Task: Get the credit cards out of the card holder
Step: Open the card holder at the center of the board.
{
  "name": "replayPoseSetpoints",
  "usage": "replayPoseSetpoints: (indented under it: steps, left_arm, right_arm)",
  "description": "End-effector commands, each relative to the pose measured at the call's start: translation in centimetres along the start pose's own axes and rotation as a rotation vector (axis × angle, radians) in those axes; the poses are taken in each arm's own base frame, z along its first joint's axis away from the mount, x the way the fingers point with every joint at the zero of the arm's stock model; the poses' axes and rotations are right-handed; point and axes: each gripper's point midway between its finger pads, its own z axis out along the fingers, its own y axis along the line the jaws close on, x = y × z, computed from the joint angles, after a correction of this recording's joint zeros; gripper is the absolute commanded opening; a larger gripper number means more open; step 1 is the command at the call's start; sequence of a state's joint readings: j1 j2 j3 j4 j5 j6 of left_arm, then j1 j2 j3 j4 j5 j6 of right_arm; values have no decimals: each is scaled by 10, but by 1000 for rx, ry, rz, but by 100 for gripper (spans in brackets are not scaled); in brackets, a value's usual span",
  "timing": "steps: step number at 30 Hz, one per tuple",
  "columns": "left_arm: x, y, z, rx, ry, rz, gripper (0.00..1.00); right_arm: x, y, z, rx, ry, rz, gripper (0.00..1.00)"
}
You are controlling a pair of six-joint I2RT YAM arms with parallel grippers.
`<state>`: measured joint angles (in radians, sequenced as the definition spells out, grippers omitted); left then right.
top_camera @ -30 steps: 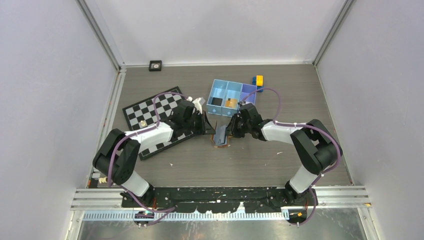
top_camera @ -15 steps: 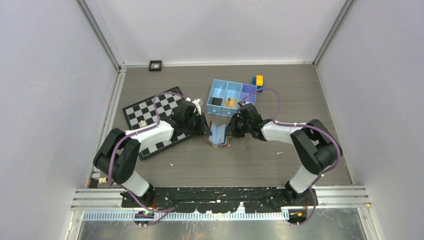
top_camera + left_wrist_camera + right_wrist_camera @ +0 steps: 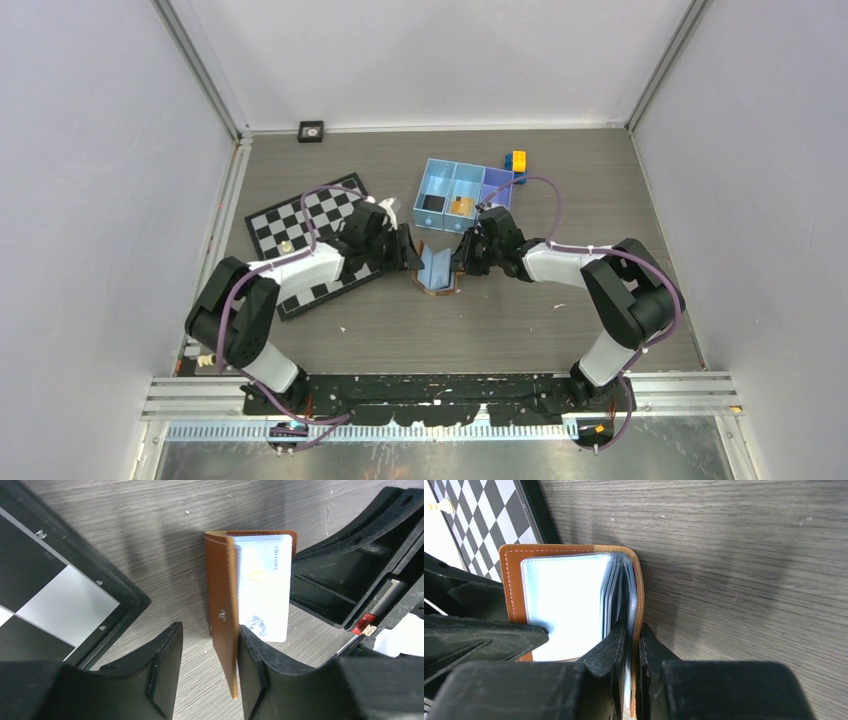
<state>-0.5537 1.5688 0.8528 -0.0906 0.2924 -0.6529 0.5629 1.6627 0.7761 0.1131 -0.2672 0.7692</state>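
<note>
The brown card holder (image 3: pixel 437 272) lies open on the table between my two grippers. In the left wrist view its brown left cover (image 3: pixel 222 595) stands on edge between my open left gripper's (image 3: pixel 210 632) fingers and touches the right finger. A pale blue credit card (image 3: pixel 263 595) lies in the holder's inside. In the right wrist view my right gripper (image 3: pixel 633 630) is shut on the holder's right cover (image 3: pixel 639 595) and some inner sleeves. The pale blue card (image 3: pixel 561 605) shows flat beside them. In the top view, left gripper (image 3: pixel 408 256) and right gripper (image 3: pixel 462 262) flank the holder.
A chessboard (image 3: pixel 310 235) with a white piece (image 3: pixel 286 246) lies under my left arm. A blue three-compartment tray (image 3: pixel 447 166) stands behind the holder, with a dark flat thing (image 3: pixel 431 203) in its left compartment. A yellow-and-blue block (image 3: pixel 516 161) sits at the tray's right.
The card holder has swung open from a nearly closed, upright stand, so its pale blue inside shows. My left gripper has drawn back a little to the left. The right gripper holds still.
</note>
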Motion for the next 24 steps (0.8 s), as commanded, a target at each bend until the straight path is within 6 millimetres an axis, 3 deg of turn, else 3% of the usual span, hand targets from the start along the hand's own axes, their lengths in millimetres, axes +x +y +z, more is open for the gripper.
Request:
replayPoseSetpoints:
  steps: [1,5,12,15,20,24]
  left_arm:
    - [-21,-10,-15,98,-126,-23,48]
    - [-25,-12,-19,102,-154,-18,49]
    - [-16,-9,-2,111,-82,-46,51]
    - [-15,-9,0,120,-72,-50,50]
    - [-13,-6,6,113,-54,-58,20]
    - [-11,-2,12,99,-33,-69,8]
  right_arm:
    - [-6,3,2,-2,-21,-22,12]
    - [-7,4,1,-8,-27,-20,11]
    - [-8,3,-4,10,-37,-31,10]
    - [-12,-1,-11,52,-49,-36,16]
    - [-16,8,-28,34,-83,-38,32]
    - [-18,19,-39,-20,-107,-42,35]
